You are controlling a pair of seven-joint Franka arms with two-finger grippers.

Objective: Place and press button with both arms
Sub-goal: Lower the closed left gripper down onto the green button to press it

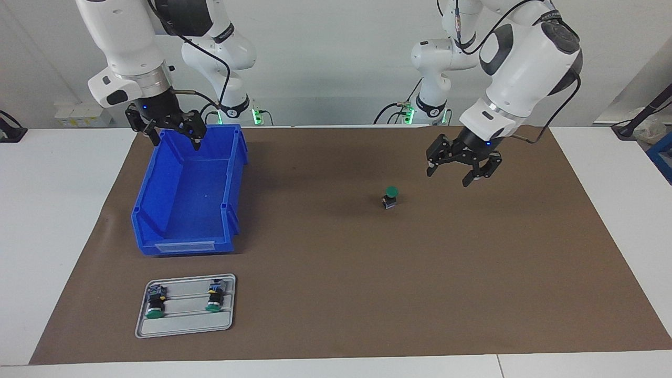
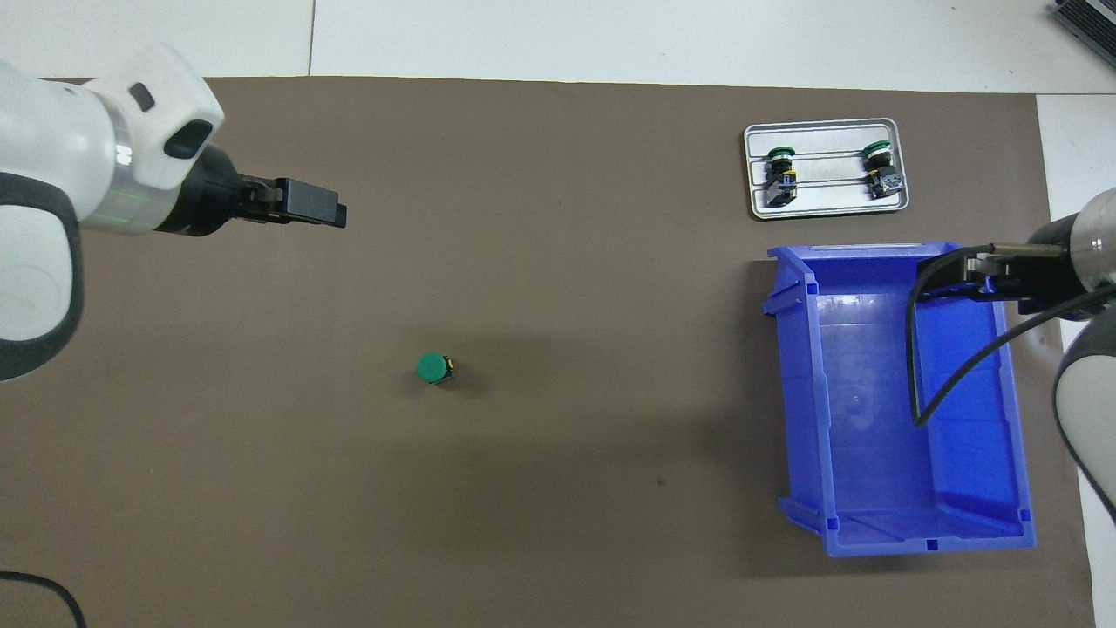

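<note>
1. the button (image 1: 389, 197) stands upright on the brown mat (image 1: 336, 294) near the middle of the bench (image 1: 52, 210), green cap up, body resting on the mat. nothing touches it.
2. the left claw (image 1: 462, 167) hangs high in the air, well off from the button, toward the left arm's end of the bench. its fingers are spread apart and empty.
3. the right claw (image 1: 173, 134) is over the end of the blue bin (image 1: 189, 210) farthest from the robots. its fingers are apart and hold nothing; this arm waits.
4. the bin looks empty. a grey tray (image 1: 186, 328) lies farther from the robots than the bin, with two more buttons (image 1: 156, 302) lying on their sides in it, one beside the other.
5. my reading of the step: the placing part seems done, since one button sits upright and free on the mat with the open left claw clear of it. pressing is what remains.
6. the next move likely calls for a claw to come squarely over the green cap and push straight down. the button is small and stands on a narrow base, so an off-centre push could tip it over.
7. since the task names both arms, the other claw may need to steady the body or take its own turn pressing; which one, i cannot tell.
</note>
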